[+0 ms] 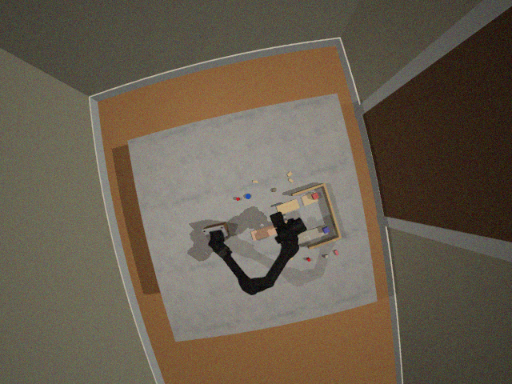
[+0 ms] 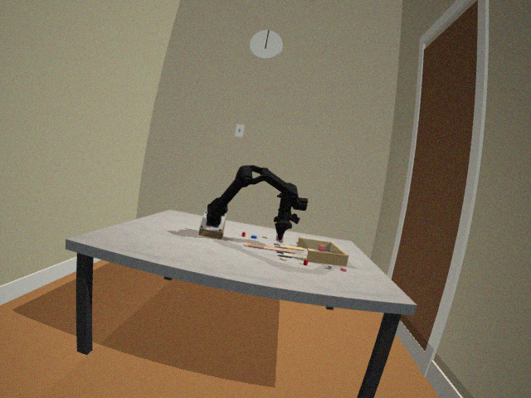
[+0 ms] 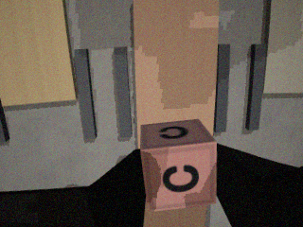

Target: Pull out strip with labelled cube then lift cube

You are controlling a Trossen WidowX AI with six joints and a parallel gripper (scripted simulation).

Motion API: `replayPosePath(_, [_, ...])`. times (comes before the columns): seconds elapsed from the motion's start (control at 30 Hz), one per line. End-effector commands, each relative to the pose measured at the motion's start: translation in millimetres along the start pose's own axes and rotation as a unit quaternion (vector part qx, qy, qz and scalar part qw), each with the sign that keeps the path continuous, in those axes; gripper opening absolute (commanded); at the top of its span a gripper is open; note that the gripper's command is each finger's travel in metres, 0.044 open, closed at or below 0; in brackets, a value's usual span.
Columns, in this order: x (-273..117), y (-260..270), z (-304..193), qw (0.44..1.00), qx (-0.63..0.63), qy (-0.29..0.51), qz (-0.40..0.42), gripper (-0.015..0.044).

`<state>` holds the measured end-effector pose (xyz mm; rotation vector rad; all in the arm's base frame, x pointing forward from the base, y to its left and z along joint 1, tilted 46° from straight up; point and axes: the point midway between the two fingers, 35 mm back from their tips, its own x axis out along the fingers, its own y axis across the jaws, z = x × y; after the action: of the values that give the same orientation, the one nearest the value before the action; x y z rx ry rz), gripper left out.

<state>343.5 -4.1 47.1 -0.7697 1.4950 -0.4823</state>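
Observation:
My gripper [image 1: 285, 223] [image 2: 280, 240] [image 3: 173, 154] is shut on a pink cube [image 3: 179, 177] marked with a black C. In the exterior view the cube shows small at the fingertips, a little above the strips. The orange-tan strip [image 1: 262, 233] [image 2: 256, 245] [image 3: 182, 47] lies beneath and runs unbroken through the wrist view; the arm hides part of it in the top view. The yellow strip [image 1: 287, 206] [image 3: 35, 57] lies on one side, with a gap before a second yellow piece [image 1: 308, 200]. A pale grey strip [image 1: 310, 236] [image 3: 286, 52] lies on the other side.
A wooden-walled open box [image 1: 333, 210] [image 2: 328, 256] holds a red cube [image 1: 314, 195] [image 2: 322, 247] and a blue cube [image 1: 326, 230]. Dark rails [image 3: 122, 95] [image 3: 222, 90] flank the orange-tan strip. A blue disc [image 1: 248, 196] and a red piece [image 1: 308, 259] [image 2: 305, 262] lie on the table.

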Motion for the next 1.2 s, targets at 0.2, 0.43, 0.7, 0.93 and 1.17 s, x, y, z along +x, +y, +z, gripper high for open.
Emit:
replayPosePath(0.2, [-3,11,-36,1.000,0.003,-0.004,0.003,0.0000])
replayPosePath(0.43, [-18,13,-41,1.000,0.001,-0.004,0.003,0.0000])
replayPosePath(0.7, [-38,12,-42,1.000,0.003,-0.004,0.003,0.0000])
replayPosePath(0.93, [-38,12,-42,1.000,0.003,-0.004,0.003,0.0000])
replayPosePath(1.17, [-38,12,-42,1.000,0.003,-0.004,0.003,0.0000])
